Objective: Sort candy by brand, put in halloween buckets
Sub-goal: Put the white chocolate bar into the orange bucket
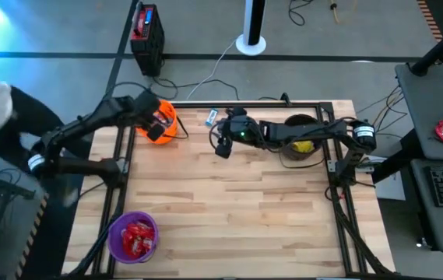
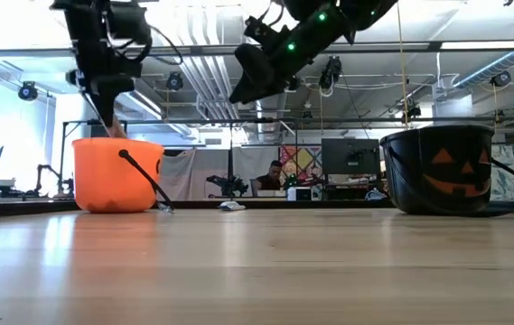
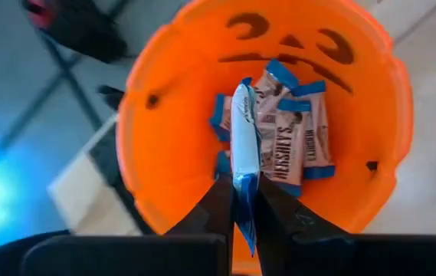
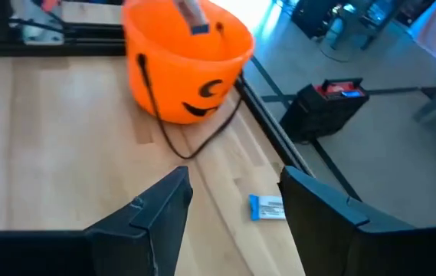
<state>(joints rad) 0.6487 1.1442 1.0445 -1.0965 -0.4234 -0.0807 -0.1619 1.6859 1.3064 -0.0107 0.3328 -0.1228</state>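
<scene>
While the left hand (image 3: 244, 218) hangs over the orange bucket (image 3: 172, 153), it is clamped on a blue-and-white candy (image 3: 244, 146), with more such candies (image 3: 294, 142) lying inside. The right hand (image 4: 237, 203) hovers mid-counter, fingers apart, above a blue-and-white packet (image 4: 267, 207) by the counter (image 1: 229, 202) edge. The black bucket (image 1: 303, 144) holds yellow candy, the purple bucket (image 1: 133, 237) red.

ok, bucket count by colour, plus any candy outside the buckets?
orange bucket: 1
black bucket: 1
purple bucket: 1
loose candy, blue-and-white, on the table: 1
held candy, blue-and-white, in the left tool over the orange bucket: 1
Total: 3 buckets, 2 candies outside them, 5 things.
</scene>
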